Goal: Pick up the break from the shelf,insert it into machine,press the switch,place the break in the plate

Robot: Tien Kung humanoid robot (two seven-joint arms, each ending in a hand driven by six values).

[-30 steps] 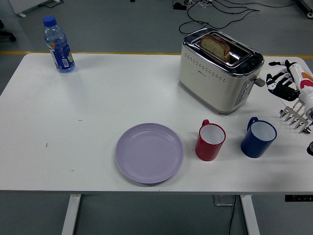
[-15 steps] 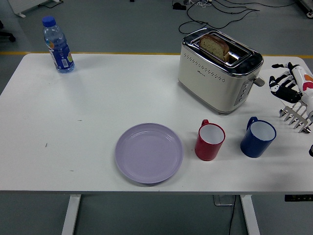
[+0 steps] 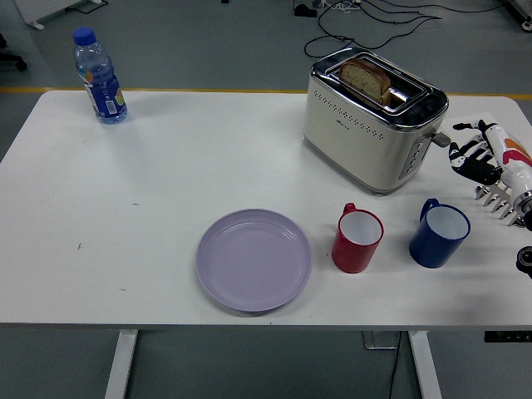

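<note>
bread slice [image 3: 366,80] is seen sitting in the toaster [image 3: 371,122] slot
right hand [image 3: 475,155] is held just right of the toaster's lever, fingers spread and empty; the purple plate [image 3: 253,259] lies near-left of the toaster

Lab or workshop: grey floor [image 3: 208,50], loose cables [image 3: 366,21], white table [image 3: 166,166].
</note>
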